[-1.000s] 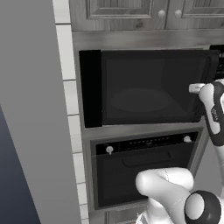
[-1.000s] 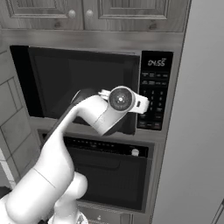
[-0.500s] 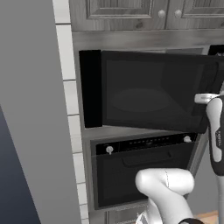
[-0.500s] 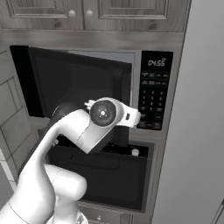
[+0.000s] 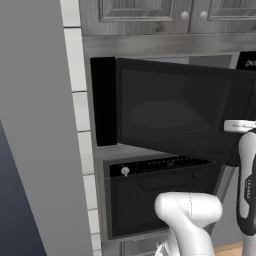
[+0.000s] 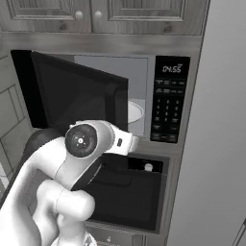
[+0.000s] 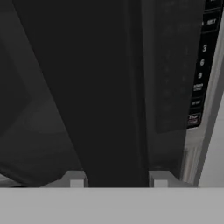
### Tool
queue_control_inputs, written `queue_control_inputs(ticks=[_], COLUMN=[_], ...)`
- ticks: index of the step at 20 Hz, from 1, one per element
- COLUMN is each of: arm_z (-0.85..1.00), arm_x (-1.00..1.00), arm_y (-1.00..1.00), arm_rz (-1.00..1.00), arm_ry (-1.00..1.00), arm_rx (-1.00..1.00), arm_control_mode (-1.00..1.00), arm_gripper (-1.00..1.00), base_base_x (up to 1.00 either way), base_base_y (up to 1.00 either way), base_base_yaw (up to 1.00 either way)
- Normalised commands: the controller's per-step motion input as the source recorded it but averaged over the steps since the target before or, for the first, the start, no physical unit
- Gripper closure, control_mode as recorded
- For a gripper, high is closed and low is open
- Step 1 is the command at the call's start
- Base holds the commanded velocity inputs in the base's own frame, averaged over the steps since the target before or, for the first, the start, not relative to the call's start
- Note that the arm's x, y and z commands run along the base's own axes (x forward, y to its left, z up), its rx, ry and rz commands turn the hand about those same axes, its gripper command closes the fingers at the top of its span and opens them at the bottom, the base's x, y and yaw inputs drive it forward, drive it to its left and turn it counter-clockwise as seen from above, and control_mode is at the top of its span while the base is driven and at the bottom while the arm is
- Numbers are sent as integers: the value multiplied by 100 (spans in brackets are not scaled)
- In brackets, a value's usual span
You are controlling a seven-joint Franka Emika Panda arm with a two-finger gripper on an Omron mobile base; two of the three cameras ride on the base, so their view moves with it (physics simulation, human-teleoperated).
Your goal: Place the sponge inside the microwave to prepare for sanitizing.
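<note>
Fingers sit clamped on the microwave's half-open door handle, which runs upright through mid-frame. Your cavity and turntable lie beyond, right of it; I can't spot the sponge.

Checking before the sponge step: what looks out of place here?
Only the microwave door stands out: it hangs partly open, its handle between the fingers. The turntable shows through the gap.

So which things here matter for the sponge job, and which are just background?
Job:
- microwave, door partly open, white turntable showing
- gripper, jaws shut on the door's handle

Background:
- oven below
- cabinets above
- wall tiles

The sponge isn't visible.
</note>
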Motion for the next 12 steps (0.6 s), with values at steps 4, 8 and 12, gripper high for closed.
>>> queue_control_inputs(ticks=[4,8,12], arm_z=[7,7,1], arm_x=[-68,-62,-17], arm_y=[28,23,6], arm_rz=[0,0,-1], arm_ry=[3,5,10], arm_rx=[0,0,-3], arm_control_mode=[-100,-100,-100], arm_gripper=[100,100,-100], base_base_x=[0,0,0], base_base_y=[0,0,0], base_base_yaw=[0,0,0])
